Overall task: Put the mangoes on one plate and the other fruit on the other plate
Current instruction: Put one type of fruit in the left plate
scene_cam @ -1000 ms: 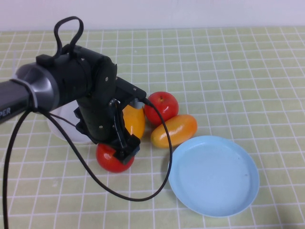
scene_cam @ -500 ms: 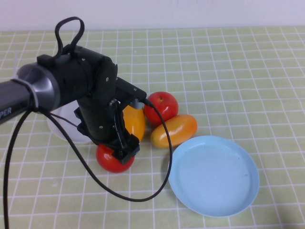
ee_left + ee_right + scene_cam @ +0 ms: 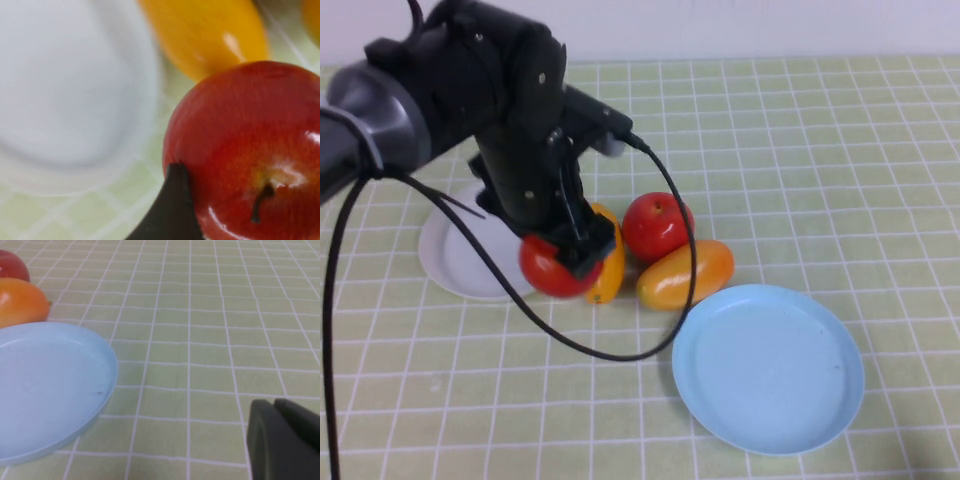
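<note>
Left gripper [image 3: 565, 255]: over the worktop's left half, just beside the white plate's right rim, wrist pointing down.
Left fingers [image 3: 170, 210]: clamped on a red apple; one dark finger lies against the apple's skin in the left wrist view.
Held apple [image 3: 552, 268]: in the left gripper's grasp, seen above the gap between the white plate and the nearer mango; stem and dimple face the wrist camera. It is clear of the worktop.
Second apple [image 3: 656, 226]: on the worktop, right of the left gripper, touching the right-hand mango's upper edge.
Mango A [image 3: 608, 270]: upright-looking oval, largely hidden behind the gripper and the held apple, between the two apples.
Mango B [image 3: 685, 274]: lying on the worktop, tilted, its lower end just beside the blue plate's rim.
White plate [image 3: 455, 262]: on the worktop at left, partly hidden by the left arm; nothing on the part that shows.
Blue plate [image 3: 768, 368]: on the worktop at lower right, nothing on it.
Right gripper [image 3: 285, 440]: low over the worktop to the right of the blue plate, well apart from the fruit; seen only by its own wrist camera.
Right fingers: together, holding nothing.
Worktop [image 3: 820, 160]: covered by a green cloth with a white grid.
Cable [image 3: 620, 350]: black, looping from the left wrist down past mango B.
</note>
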Motion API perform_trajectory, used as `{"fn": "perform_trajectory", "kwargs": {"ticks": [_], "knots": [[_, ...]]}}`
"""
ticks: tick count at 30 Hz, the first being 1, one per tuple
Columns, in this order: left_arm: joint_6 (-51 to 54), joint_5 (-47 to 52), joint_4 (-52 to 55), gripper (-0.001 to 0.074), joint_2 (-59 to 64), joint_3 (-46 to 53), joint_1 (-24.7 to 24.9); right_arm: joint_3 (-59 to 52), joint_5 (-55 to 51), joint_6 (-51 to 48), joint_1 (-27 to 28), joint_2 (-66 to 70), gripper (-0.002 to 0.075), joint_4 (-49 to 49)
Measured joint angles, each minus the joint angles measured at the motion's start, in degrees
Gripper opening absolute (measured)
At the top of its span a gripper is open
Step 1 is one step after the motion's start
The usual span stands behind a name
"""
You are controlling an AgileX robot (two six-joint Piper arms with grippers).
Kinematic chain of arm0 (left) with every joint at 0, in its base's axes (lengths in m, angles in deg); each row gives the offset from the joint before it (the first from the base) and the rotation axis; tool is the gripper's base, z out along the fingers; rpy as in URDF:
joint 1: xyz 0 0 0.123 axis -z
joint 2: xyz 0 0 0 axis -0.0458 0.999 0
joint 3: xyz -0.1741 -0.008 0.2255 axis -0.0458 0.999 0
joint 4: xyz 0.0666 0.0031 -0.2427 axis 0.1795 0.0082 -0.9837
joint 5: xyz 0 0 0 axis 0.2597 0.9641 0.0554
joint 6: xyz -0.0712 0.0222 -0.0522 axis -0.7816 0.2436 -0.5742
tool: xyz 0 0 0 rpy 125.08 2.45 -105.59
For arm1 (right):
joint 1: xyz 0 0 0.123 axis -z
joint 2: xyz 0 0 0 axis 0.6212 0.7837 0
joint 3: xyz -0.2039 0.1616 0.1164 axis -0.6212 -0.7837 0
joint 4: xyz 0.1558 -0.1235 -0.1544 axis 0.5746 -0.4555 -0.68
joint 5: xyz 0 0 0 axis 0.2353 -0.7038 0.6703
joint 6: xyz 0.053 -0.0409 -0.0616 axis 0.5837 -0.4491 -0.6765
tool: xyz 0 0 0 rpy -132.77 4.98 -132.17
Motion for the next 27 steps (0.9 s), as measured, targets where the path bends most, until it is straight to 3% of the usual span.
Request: {"fn": "perform_trajectory", "kwargs": {"ticks": [8,17,27], "knots": [[-1.9,-1.3,11.2,0.0575,1.2,-1.0,-4.0,0.0,0.0,0.0,0.0,0.0,-0.0015,0.0],[-6.0,-5.4,11.6,0.0575,7.9,-1.2,-10.6,0.0,0.0,0.0,0.0,0.0,-0.0015,0.0],[-5.1,-6.0,8.2,0.0584,9.9,-1.7,-12.6,0.0,0.0,0.0,0.0,0.0,-0.0016,0.3]]}}
